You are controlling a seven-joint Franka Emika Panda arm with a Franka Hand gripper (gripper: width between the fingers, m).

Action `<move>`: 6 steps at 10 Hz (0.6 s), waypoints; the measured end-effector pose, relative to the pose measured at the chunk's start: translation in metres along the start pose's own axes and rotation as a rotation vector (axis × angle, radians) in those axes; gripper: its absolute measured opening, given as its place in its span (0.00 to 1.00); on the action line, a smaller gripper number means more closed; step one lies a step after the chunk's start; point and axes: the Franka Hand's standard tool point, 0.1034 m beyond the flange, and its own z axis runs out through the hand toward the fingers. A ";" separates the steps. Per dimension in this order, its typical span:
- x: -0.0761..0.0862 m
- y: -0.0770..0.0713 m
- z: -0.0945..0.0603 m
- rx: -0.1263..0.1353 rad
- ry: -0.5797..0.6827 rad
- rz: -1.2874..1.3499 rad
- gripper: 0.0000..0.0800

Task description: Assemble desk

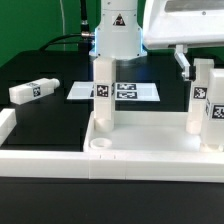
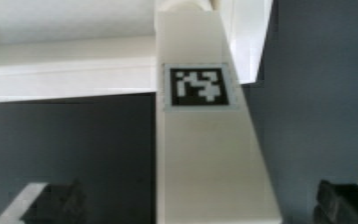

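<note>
I am looking at a black work desk (image 1: 60, 110). The wide, shallow white plastic tray-like desk top (image 1: 150, 152) lies on it along the near edge, its hollow side facing up. The white robot arm (image 1: 118, 30) hangs above the top's far corner on the exterior view's right.

In the far corner on the left a white square-bar leg with a black-and-white square tag (image 1: 103, 90) stands upright, well to the left of the gripper. At the exterior view's right, more white tagged leg stock (image 1: 201, 100) stands upright in the top. I cannot tell whether that is one leg or two. A loose white tagged leg (image 1: 30, 90) lies flat on the black surface, well apart from the top, on the exterior view's left. A thin flat white marker board (image 1: 127, 90) lies behind the upright leg.

The pincer (image 2: 190, 205) stands open. In the wrist view its dark fingers (image 2: 34, 205) sit on either side of an upright leg with a gap on each side, gripping nothing.

One round corner socket (image 1: 97, 146) at the near left of the top is empty.

I judge the build past its midpoint. The upright leg on the left looks seated, though I cannot tell whether it is fully tight. The loose leg and the empty socket remain.
</note>
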 end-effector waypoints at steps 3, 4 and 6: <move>0.019 -0.001 -0.013 0.014 -0.028 0.016 0.81; 0.023 -0.002 -0.014 0.016 -0.024 0.016 0.81; 0.018 -0.002 -0.012 0.015 -0.063 0.018 0.81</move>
